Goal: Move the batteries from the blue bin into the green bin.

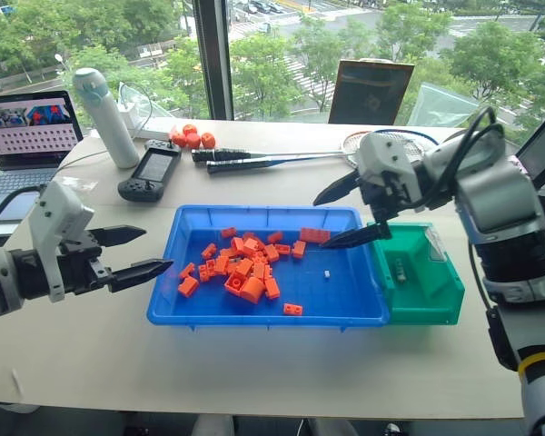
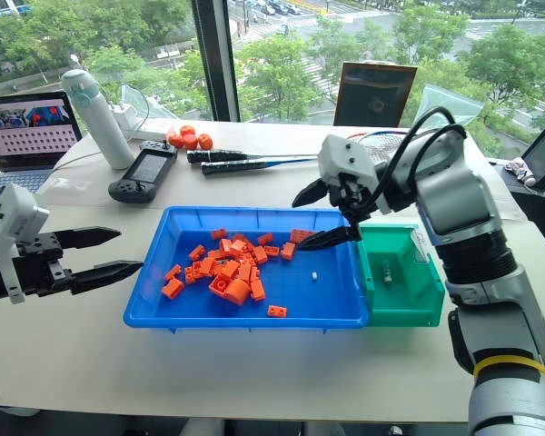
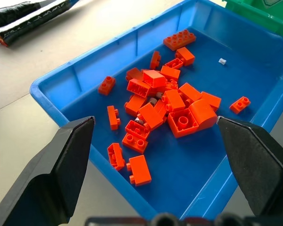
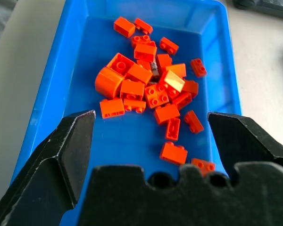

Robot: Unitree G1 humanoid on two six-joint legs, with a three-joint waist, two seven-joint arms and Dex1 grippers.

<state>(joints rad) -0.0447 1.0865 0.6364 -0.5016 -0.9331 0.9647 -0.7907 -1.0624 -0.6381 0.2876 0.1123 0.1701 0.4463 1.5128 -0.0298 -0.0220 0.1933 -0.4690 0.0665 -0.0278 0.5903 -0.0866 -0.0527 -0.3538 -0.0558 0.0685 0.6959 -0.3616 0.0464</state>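
Pale worktop (image 1: 282, 372) by a window. Held one battery (image 1: 401, 269) in the green bin (image 1: 436, 300), touching the blue bin (image 1: 254, 313) with its orange bricks (image 1: 245, 268). Hung right end effector (image 1: 350, 214) over their shared rims, fingers apart; left end effector (image 1: 136, 252) beside the blue bin, also apart.

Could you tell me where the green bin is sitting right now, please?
In the left eye view, the green bin sits on the table on the robot's right, directly against the blue bin's right end, with the open right pincer hovering nearby.
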